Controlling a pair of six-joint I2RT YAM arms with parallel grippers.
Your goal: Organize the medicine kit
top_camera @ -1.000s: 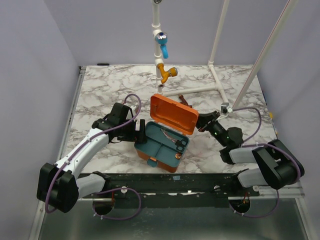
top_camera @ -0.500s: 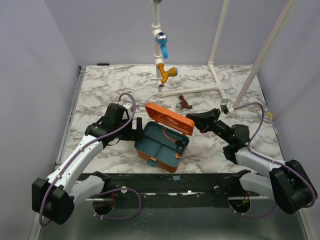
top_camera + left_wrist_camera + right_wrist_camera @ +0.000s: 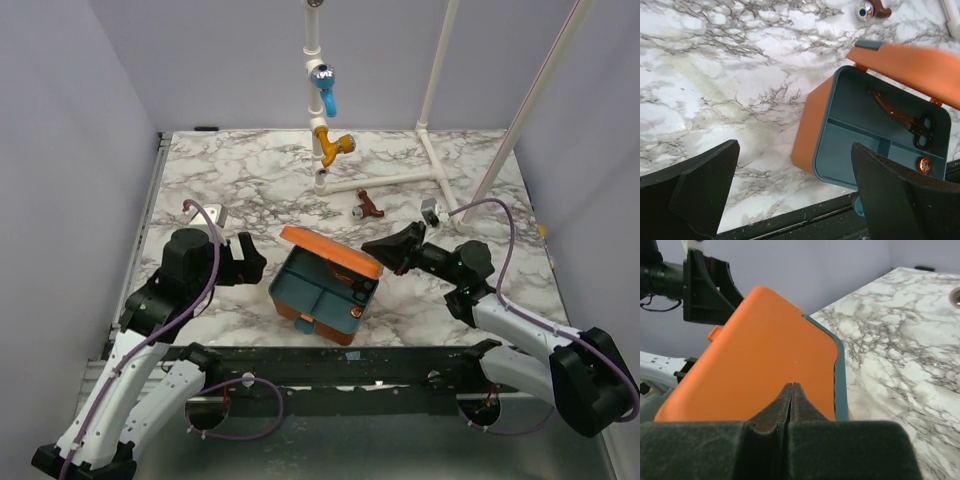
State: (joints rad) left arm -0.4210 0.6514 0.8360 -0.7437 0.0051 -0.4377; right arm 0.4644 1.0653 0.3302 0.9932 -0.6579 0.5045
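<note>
The medicine kit [image 3: 318, 292], an orange box with teal inside, sits near the front middle of the table. Its orange lid [image 3: 325, 248] hangs about half lowered over the box. My right gripper [image 3: 374, 247] is shut, with its tips against the lid's outer face, which fills the right wrist view [image 3: 755, 350] ahead of the gripper [image 3: 791, 386]. My left gripper [image 3: 247, 259] is open and empty, a short way left of the kit. In the left wrist view the gripper [image 3: 795, 200] frames the kit [image 3: 860, 145], which holds dark scissors [image 3: 905, 117] and a small round orange piece [image 3: 924, 164].
A white pipe frame [image 3: 385, 182] with a blue fitting [image 3: 323, 85] and a yellow fitting [image 3: 335, 146] stands at the back. A small brown piece [image 3: 368, 208] lies behind the kit. The black front rail [image 3: 330, 365] runs just below the kit.
The lid has come down from upright to about half shut, with the shut right gripper following it. The left gripper has drawn back to the left, away from the kit.
</note>
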